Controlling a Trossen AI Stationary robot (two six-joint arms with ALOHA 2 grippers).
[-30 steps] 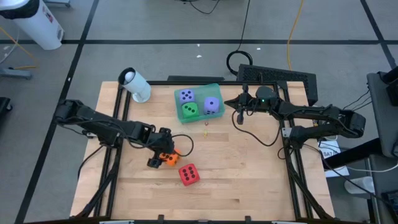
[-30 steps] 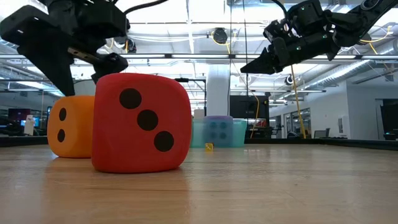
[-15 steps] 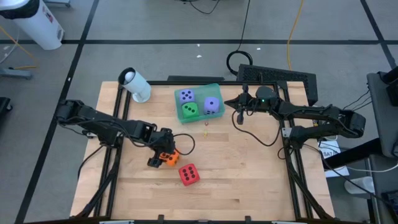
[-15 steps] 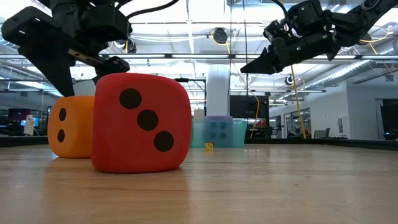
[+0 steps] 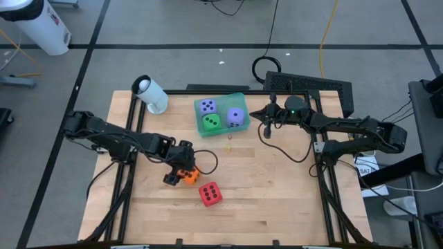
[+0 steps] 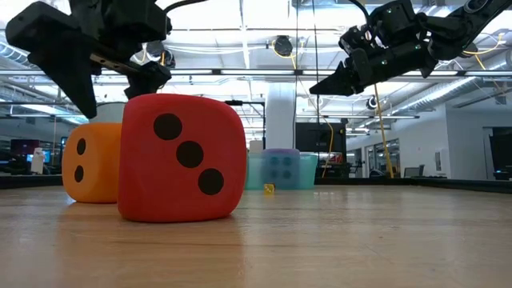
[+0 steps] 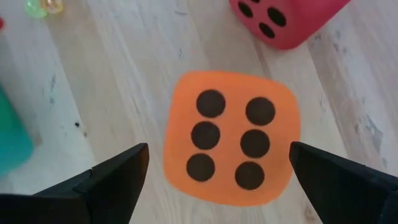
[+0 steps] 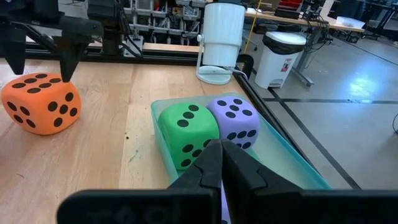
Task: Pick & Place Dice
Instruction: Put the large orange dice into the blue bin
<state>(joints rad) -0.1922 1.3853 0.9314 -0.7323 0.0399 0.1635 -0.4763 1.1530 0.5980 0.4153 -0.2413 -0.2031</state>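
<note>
The dice lie in two groups. Nearest the front edge of the counter (image 5: 277, 207) sits the red die (image 5: 210, 194), three pips facing the low camera, free and untouched. Just behind it, toward the left edge, the orange die (image 7: 231, 138) rests six-up on the bare wood, directly under the left end effector (image 5: 178, 173), whose fingers (image 7: 112, 180) stand wide apart, one on each side of the cube without touching it. Farther back, near the rear edge, the teal tray (image 5: 239, 97) holds the green die (image 5: 212, 122) and two purple dice (image 5: 236, 117), packed close together. Beside the tray, toward the right edge, the right end effector (image 5: 266, 130) hovers with its fingers pressed together, holding nothing. The cubes look soft and light, probably foam, so they should give under pressure. A squeeze on two opposite flat faces, centred rather than near the rounded corners, seems the safest hold.
</note>
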